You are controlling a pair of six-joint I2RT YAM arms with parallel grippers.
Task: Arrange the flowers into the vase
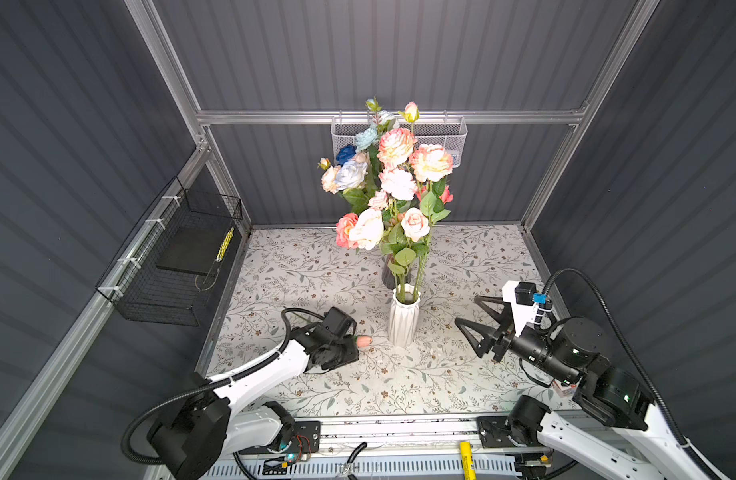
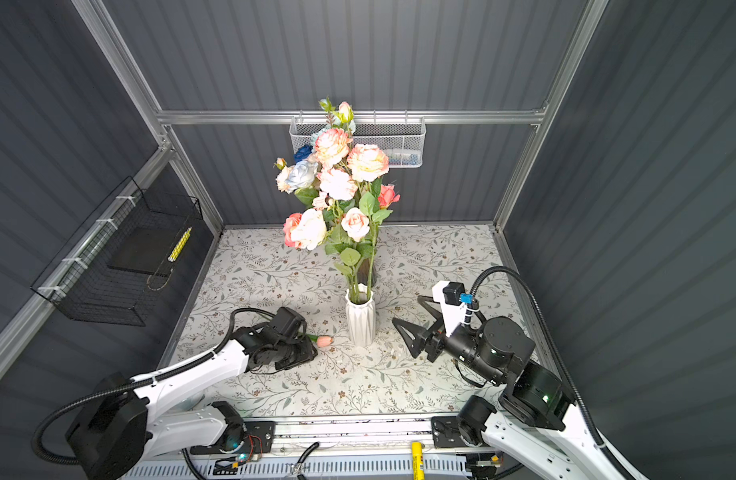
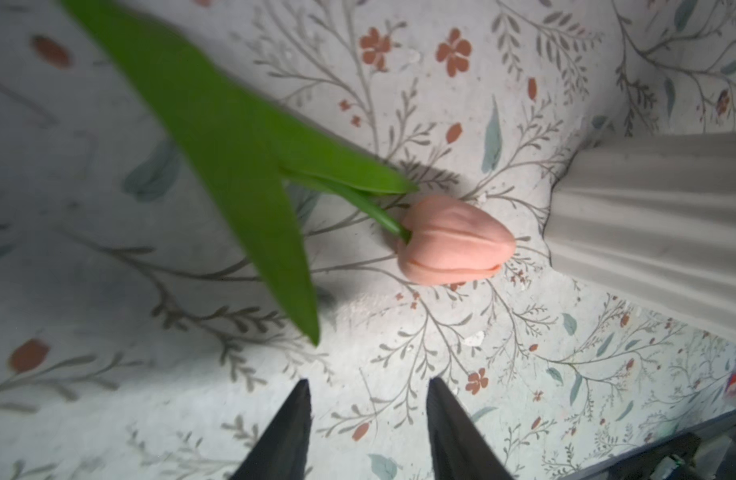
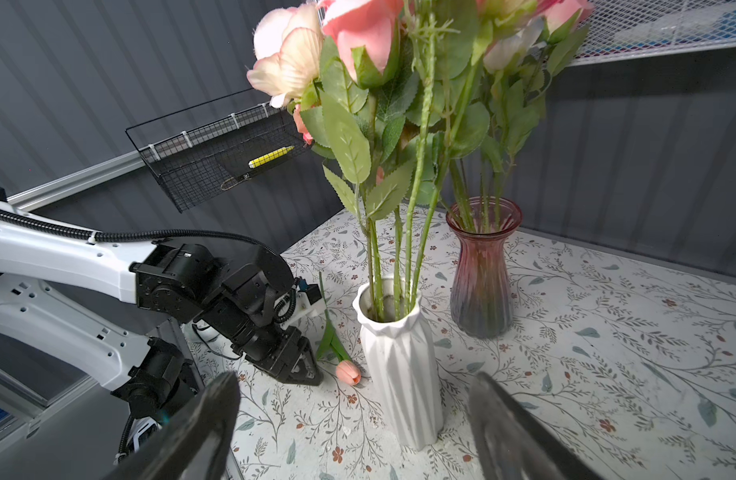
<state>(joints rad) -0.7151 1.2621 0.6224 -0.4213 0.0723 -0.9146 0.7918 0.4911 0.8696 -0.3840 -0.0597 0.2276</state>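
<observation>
A white ribbed vase [image 1: 403,320] [image 2: 360,320] [image 4: 401,365] stands mid-table and holds several flowers [image 1: 399,187] [image 2: 337,183] with pink, peach, cream and blue heads. Left of its base a peach tulip [image 1: 364,341] [image 2: 324,341] [image 3: 453,241] [image 4: 348,372] with green leaves lies flat on the table. My left gripper [image 3: 369,381] is low over the cloth just short of the tulip. It is open, with only bare cloth between its fingers. My right gripper [image 1: 466,308] [image 2: 406,308] [image 4: 353,376] hangs wide open to the right of the white vase.
A reddish glass vase [image 4: 482,282] [image 1: 389,274] with more stems stands just behind the white one. A black wire basket [image 1: 175,266] hangs on the left wall and a white mesh basket [image 1: 399,137] on the back rail. The floral cloth [image 1: 461,374] covers the table.
</observation>
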